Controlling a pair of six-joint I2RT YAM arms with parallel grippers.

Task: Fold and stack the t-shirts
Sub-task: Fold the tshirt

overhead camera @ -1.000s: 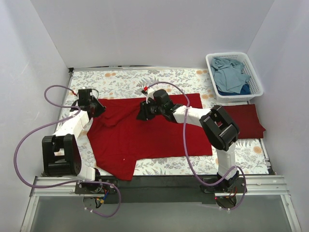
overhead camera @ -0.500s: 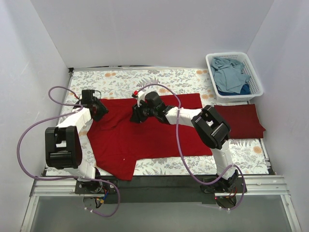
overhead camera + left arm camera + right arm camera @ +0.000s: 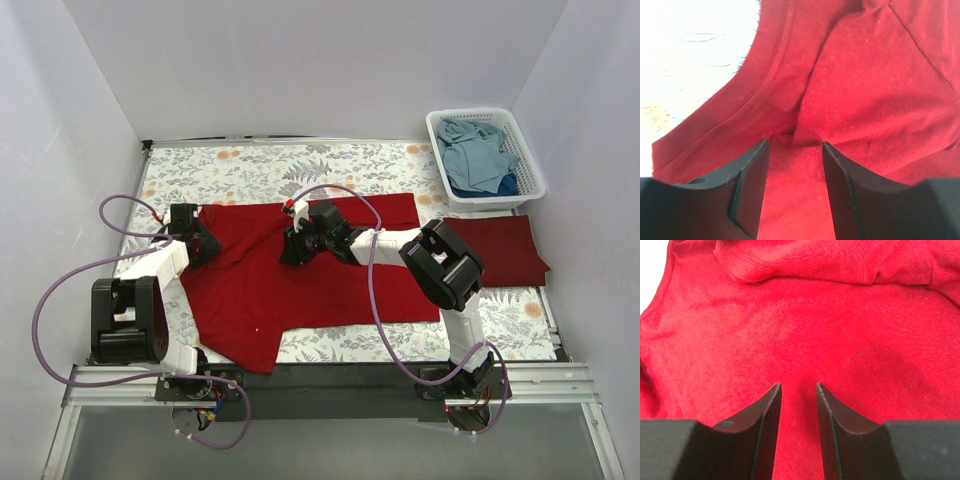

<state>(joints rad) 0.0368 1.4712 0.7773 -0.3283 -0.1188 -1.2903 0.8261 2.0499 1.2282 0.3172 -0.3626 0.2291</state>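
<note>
A bright red t-shirt lies spread on the flowered table, one sleeve hanging toward the near edge. My left gripper rests low over its left shoulder edge; in the left wrist view the left gripper is open, with red cloth lying loose between and beyond the fingers. My right gripper is down on the shirt's upper middle; in the right wrist view the right gripper is open, its jaws a little apart over a faint ridge of red cloth. A folded maroon t-shirt lies at the right.
A white lattice basket at the back right holds dusty blue t-shirts. White walls close in the left, back and right. Purple cables loop from both arms. A black strip runs along the near table edge.
My left gripper has opened and let go of the red cloth at the shoulder. The right gripper slid left across the shirt, then back a little and nearer.
</note>
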